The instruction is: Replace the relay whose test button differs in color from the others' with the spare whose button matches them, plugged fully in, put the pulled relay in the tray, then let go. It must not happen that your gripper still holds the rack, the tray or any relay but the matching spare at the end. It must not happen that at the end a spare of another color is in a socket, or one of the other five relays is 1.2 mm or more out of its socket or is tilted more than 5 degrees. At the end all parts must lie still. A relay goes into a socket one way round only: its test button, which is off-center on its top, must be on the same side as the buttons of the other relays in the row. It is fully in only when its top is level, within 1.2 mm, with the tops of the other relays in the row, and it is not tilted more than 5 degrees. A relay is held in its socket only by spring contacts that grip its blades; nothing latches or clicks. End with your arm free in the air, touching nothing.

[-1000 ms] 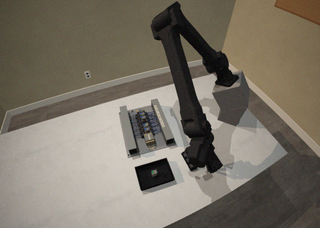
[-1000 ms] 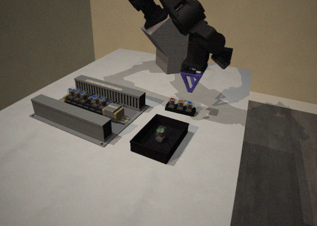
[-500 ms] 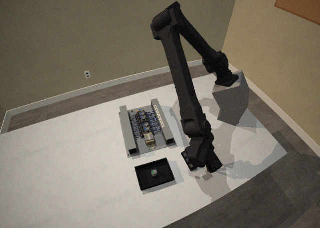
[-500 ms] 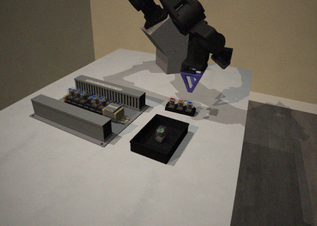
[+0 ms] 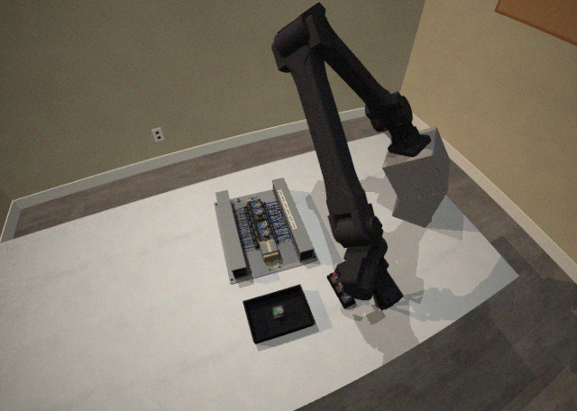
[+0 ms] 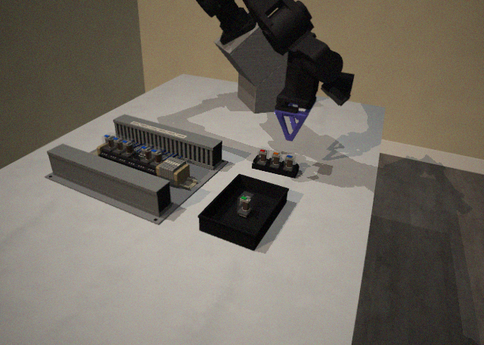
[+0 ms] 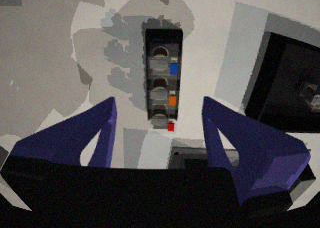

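Note:
My gripper [image 6: 290, 139] [image 7: 159, 105] is open and empty, high above the black spare holder [image 6: 269, 170] [image 7: 164, 34]; the arm hides its fingers in the top view. The holder carries the blue-button spare [image 5: 346, 296] [image 6: 290, 162] [image 7: 160, 64], the orange-button spare [image 6: 275, 160] [image 7: 159, 94] and the red-button spare [image 6: 262, 156] [image 7: 159, 121]. The green-button relay [image 5: 278, 311] [image 6: 245, 205] stands upright in the black tray [image 5: 250, 324] [image 6: 226, 234]. In the socket row, several blue-button relays [image 5: 264, 232] [image 6: 125, 147] stand with one relay-free gap among them.
Two grey wire ducts [image 5: 230, 239] [image 6: 109, 173] flank the row on the grey panel, higher than the sockets. A beige terminal block [image 5: 269, 250] [image 6: 172, 167] sits at the row's near end. The tray lies between the panel and the table's front edge, beside the holder.

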